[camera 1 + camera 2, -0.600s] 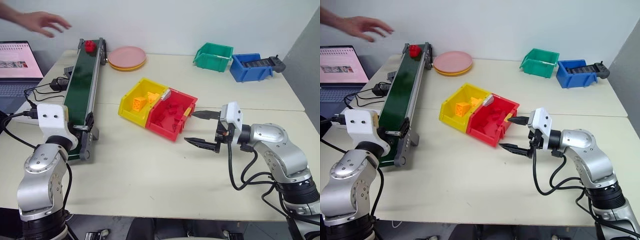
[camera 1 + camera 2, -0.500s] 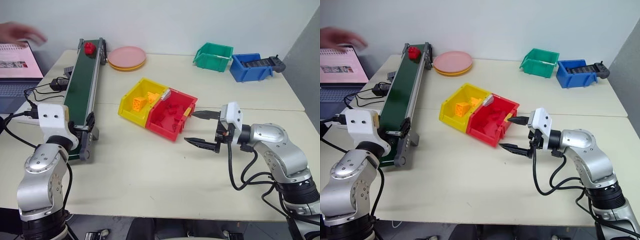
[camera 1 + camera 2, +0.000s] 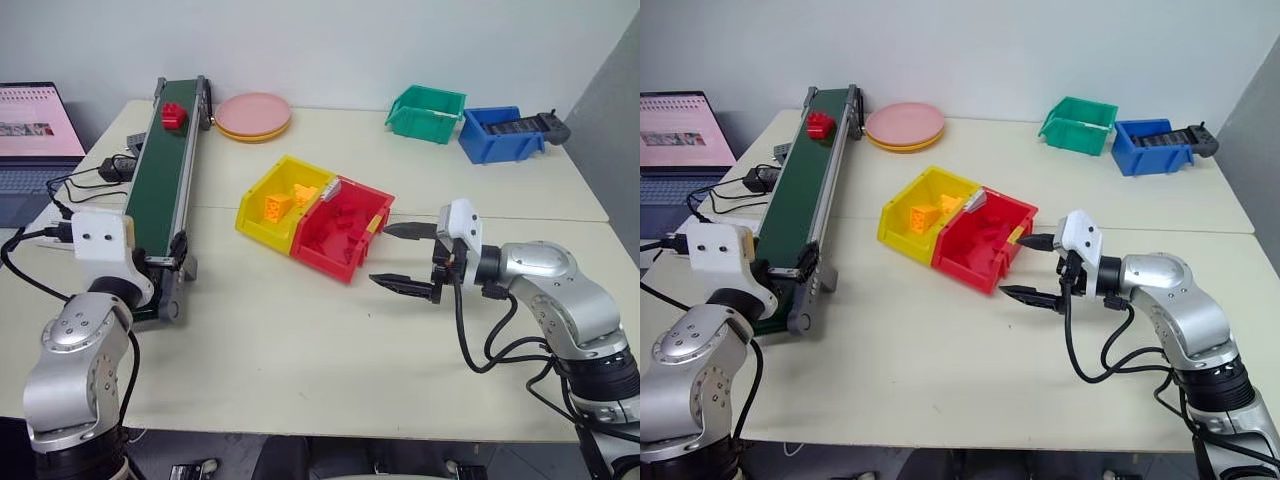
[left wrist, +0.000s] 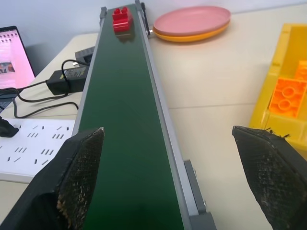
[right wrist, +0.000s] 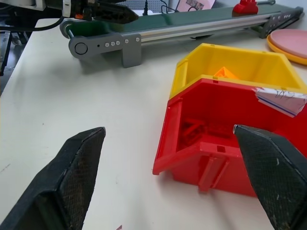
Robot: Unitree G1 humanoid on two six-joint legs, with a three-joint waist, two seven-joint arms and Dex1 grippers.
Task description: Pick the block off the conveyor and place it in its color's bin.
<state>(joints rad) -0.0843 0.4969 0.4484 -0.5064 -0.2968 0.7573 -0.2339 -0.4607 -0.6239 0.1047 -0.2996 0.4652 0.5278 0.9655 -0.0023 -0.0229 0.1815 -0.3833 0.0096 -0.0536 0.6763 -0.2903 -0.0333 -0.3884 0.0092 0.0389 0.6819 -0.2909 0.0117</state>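
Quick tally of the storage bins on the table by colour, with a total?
Yellow bin: 1
Red bin: 1
Green bin: 1
Blue bin: 1
Total: 4

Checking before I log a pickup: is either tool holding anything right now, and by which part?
Nothing is held. The left tool and right tool are both open and empty; the red block sits loose on the conveyor.

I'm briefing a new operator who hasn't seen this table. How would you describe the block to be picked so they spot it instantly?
Find the long conveyor with the dark green belt along the table's left side. Near its far end, beside the stacked pink plates, sits a small bright red studded plastic brick. It is alone on the belt; the other bricks lie inside bins.
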